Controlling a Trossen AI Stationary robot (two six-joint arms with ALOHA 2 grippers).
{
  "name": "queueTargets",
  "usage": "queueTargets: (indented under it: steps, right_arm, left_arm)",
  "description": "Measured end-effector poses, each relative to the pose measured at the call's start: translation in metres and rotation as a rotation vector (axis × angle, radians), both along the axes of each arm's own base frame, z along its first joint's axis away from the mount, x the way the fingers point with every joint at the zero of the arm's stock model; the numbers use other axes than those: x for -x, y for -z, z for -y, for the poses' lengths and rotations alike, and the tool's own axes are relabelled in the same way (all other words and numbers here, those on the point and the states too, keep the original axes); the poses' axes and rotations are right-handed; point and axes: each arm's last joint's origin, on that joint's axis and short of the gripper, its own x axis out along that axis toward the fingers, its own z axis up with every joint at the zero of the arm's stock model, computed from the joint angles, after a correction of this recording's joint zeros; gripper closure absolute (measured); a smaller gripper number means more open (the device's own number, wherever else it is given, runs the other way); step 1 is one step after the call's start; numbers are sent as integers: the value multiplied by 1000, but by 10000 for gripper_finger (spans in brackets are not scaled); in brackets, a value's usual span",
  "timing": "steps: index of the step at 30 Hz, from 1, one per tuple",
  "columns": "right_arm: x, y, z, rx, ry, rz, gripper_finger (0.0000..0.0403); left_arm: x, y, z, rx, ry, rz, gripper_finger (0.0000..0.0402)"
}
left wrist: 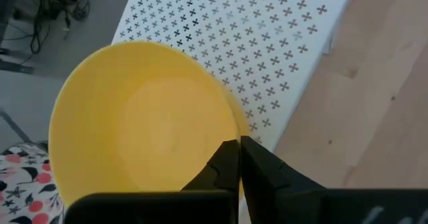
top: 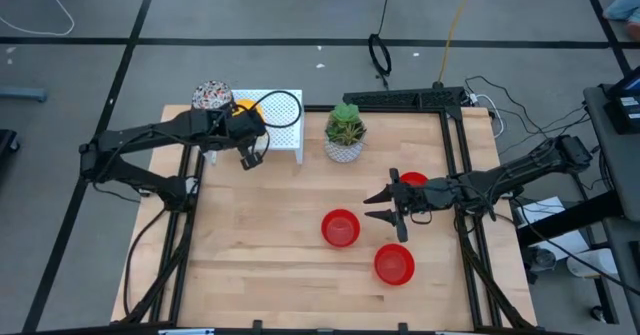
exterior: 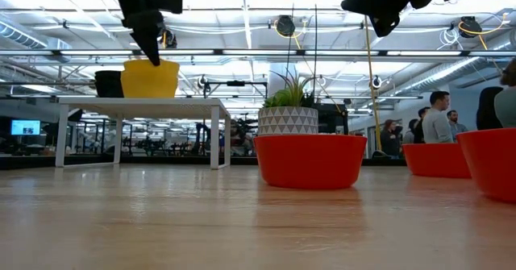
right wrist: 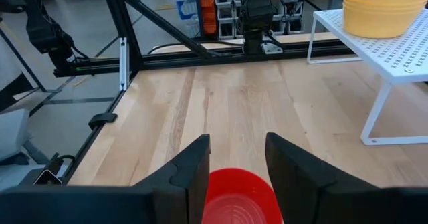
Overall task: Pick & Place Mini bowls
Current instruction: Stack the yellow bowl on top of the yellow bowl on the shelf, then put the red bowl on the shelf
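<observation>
Jaws shut on yellow bowl [left wrist: 144, 127]

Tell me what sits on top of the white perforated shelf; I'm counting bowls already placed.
On the white perforated shelf stands a stack of plain yellow bowls, with the shut left gripper at the top bowl's rim. A patterned bowl shows beside them. How many yellow bowls are nested cannot be counted.

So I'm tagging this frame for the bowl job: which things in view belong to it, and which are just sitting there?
Part of the job:
- yellow bowls on the white rack
- patterned bowl
- three red bowls
- left gripper, shut at the yellow rim
- right gripper, open

Just there:
- potted plant
</observation>
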Motion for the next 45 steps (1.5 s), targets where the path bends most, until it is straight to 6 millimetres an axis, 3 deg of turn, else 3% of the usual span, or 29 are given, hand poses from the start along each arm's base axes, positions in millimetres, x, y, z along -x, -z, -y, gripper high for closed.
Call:
queueTargets:
  steps: [4,18,23,34,42,45]
  right_arm:
    - [0,0,0,0,0,0,271]
    - [0,0,0,-14,6,-1,271]
    - [0,2,7,-118,184,-14,271]
    - [3,17,25,-78,441,-390,271]
    - [-5,29,24,-30,453,-503,271]
    - [-6,32,24,-24,453,-517,271]
  left_arm:
    - [0,0,0,8,-26,15,374]
    - [1,-3,0,-11,-35,39,234]
    - [-1,-3,5,-12,-10,37,198]
    - [-17,-10,13,-26,63,188,188]
    - [-46,-19,35,206,336,463,188]
    - [-58,-12,43,234,361,467,188]
